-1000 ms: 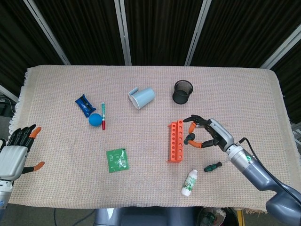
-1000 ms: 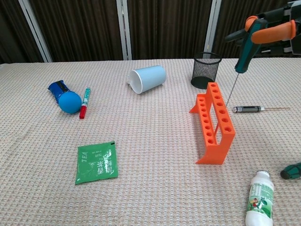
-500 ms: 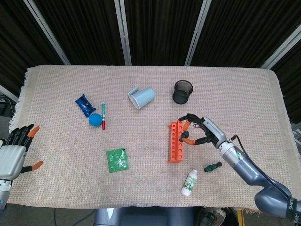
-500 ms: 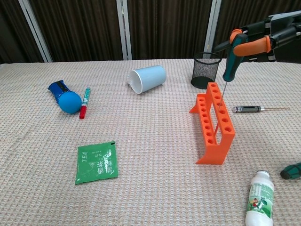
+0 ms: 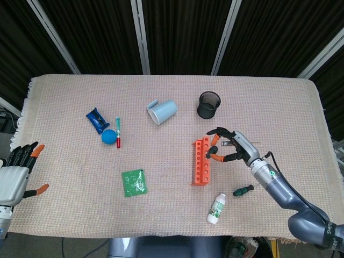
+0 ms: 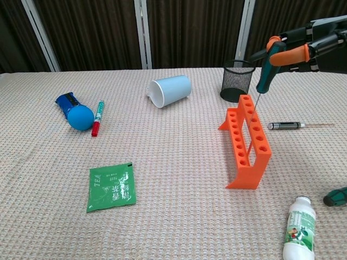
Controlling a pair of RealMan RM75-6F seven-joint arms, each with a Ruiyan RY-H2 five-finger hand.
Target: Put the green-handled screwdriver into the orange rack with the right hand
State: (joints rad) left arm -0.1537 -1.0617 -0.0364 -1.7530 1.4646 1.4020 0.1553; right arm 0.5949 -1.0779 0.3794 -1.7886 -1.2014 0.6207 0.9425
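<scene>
My right hand pinches a green-handled screwdriver by its handle, held nearly upright. Its thin shaft points down at the far end of the orange rack, whose row of holes faces up. Whether the tip is inside a hole cannot be told. A second, stubby green-handled screwdriver lies on the cloth to the right of the rack's near end. My left hand hangs open off the table's front left corner, holding nothing.
A black-handled screwdriver lies right of the rack. A white bottle lies near the front edge. A black mesh cup and a tipped light blue cup stand behind. A blue ball, marker, blue packet and green sachet sit left.
My right hand has carried the screwdriver leftward and down, from beside the rack to over its far holes. In the last half second it barely shifted. The left hand stays put.
</scene>
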